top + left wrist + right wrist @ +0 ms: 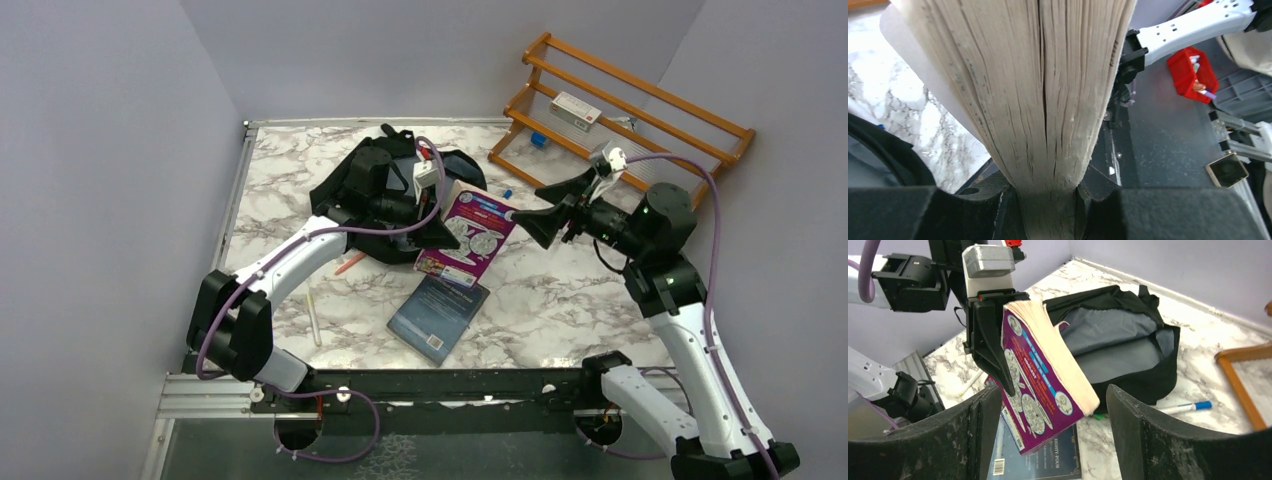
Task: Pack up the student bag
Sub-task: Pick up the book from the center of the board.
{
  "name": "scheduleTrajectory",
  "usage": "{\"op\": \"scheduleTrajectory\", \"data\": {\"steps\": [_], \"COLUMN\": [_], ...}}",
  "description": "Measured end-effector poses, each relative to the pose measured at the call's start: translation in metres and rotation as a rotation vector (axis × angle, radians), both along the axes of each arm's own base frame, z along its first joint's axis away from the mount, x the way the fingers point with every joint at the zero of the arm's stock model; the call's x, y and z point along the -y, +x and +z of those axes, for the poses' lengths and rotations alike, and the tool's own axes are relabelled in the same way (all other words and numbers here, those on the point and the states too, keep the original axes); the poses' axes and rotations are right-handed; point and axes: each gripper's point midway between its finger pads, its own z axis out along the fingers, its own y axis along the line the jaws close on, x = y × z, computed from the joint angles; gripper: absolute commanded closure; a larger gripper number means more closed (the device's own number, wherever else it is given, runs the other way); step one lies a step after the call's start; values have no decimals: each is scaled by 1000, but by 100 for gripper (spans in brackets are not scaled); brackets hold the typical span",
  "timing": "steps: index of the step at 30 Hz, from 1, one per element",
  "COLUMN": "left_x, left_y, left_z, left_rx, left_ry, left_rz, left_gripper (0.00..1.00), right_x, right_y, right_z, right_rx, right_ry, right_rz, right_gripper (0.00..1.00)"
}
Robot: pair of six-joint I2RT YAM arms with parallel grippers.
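Left gripper [1048, 212]: clamped on the page edge of the purple book [475, 235], which hangs clear of the table with its cover facing up.
Right gripper [528, 222]: fingers spread wide, holding nothing; it sits at about 3 o'clock of the purple book, pointing at it, one finger to either side of the book's free end in the wrist view. I can't tell whether either finger touches it.
Student bag [1118, 355]: lying on the marble table [560, 300] at about 11 o'clock from the table's middle, unzipped and gaping, grey lining showing. The held book's clamped end is right by its open mouth.
Blue book [438, 316]: flat on the table, at 6 o'clock of the purple book and partly under it.
Orange pen [350, 264]: on the table, just off the bag's near edge, at 7 o'clock.
White pen [314, 316]: further toward the arms, at 8 o'clock from the table's middle.
Blue marker [1188, 407]: on the table beside the bag, at its 3 o'clock.
Wooden rack [640, 110]: at 2 o'clock, with a small box [575, 112] resting on it.
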Motion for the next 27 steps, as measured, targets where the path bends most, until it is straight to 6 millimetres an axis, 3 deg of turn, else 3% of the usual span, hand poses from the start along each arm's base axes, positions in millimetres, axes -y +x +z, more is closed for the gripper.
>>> {"op": "scheduleTrajectory", "data": {"steps": [7,11,17,23,27], "left_x": [-5,-14,-21,-28,-31], "left_y": [2,-13,-39,-49,-47], "left_z": [7,1,-2,-6,-5], "left_rx": [104,91,100,110,133], "left_ry": [44,87,124,172,190], "left_rz": [-24,-49,-104,-111,-102], "left_gripper": [100,100,100,100,100], "right_x": [-14,-25,-44,-60,-82], "right_y": [0,1,2,-2,-18], "right_z": [18,18,33,10,-9], "right_rx": [6,-17,-17,-115,-181], "right_ry": [-101,-117,-90,-90,-126], "right_rz": [147,256,451,572,656], "right_gripper": [18,16,11,11,11]}}
